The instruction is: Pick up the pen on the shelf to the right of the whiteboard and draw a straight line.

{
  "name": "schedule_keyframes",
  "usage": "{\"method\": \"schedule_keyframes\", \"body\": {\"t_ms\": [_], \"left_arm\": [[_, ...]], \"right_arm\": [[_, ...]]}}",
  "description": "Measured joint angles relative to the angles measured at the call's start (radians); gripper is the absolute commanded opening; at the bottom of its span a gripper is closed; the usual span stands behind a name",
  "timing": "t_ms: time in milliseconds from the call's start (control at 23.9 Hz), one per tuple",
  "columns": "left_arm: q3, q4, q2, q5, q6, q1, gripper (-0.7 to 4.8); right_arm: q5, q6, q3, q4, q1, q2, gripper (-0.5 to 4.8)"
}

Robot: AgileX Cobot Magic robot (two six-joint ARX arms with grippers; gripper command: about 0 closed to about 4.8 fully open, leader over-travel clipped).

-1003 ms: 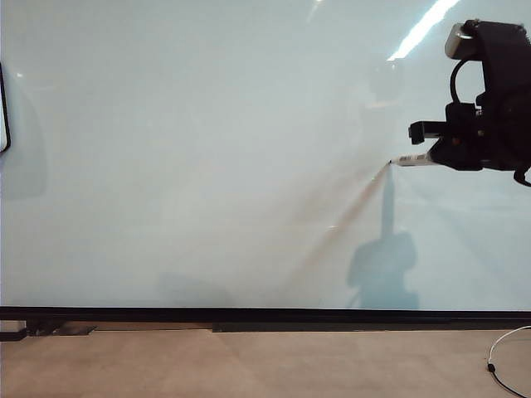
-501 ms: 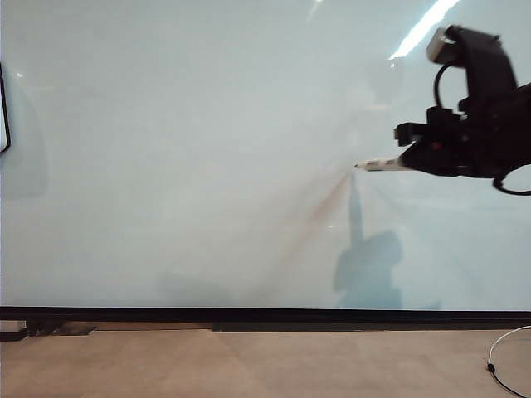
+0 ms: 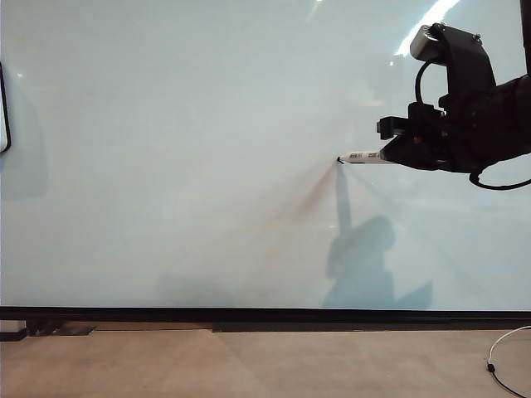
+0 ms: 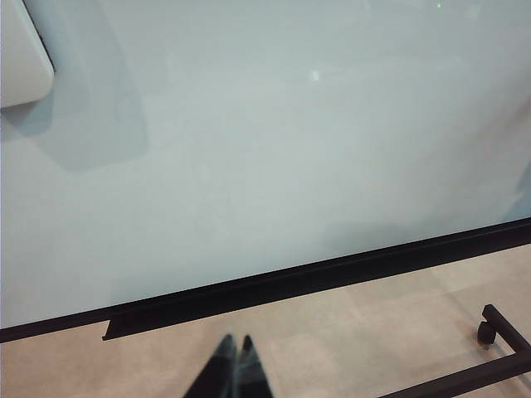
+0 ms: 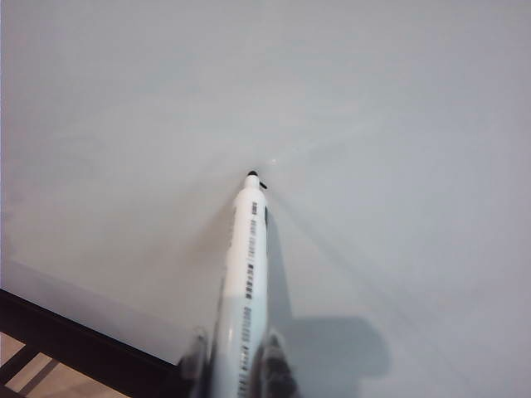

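Observation:
The whiteboard [image 3: 182, 157] is a large glossy pale board with a black strip along its bottom, filling most of the exterior view. My right gripper [image 3: 390, 155] is at the upper right, shut on the pen [image 3: 361, 157], a slim white marker with dark print. The pen lies level with its black tip pointing left, at or very near the board surface. In the right wrist view the pen [image 5: 246, 274] sticks out from between the fingers of the right gripper [image 5: 236, 358], tip close to the whiteboard [image 5: 373, 124]. My left gripper [image 4: 234, 347] is shut and empty, low over the floor. No straight line shows on the board.
A black-edged object [image 3: 4, 108] hangs at the board's left edge. Brown floor [image 3: 249, 365] runs below the board, with a white cable [image 3: 502, 356] at the far right. A black frame with a caster [image 4: 489, 332] stands near the left gripper.
My right arm has carried the pen leftward along the board, and its shadow has shifted left with it. The left gripper has not moved.

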Motion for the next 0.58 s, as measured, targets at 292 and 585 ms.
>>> {"method": "schedule_keyframes", "body": {"t_ms": [292,585], "left_arm": [[0.0,0.0,0.0,0.0,0.0,0.0,-0.05],[0.0,0.0,0.0,0.0,0.0,0.0,-0.05]], "right_arm": [[0.023,0.0,-0.001,-0.001,0.001,0.0,-0.06],[0.049,0.0,-0.013,-0.005,0.001,-0.003,-0.06]]}}
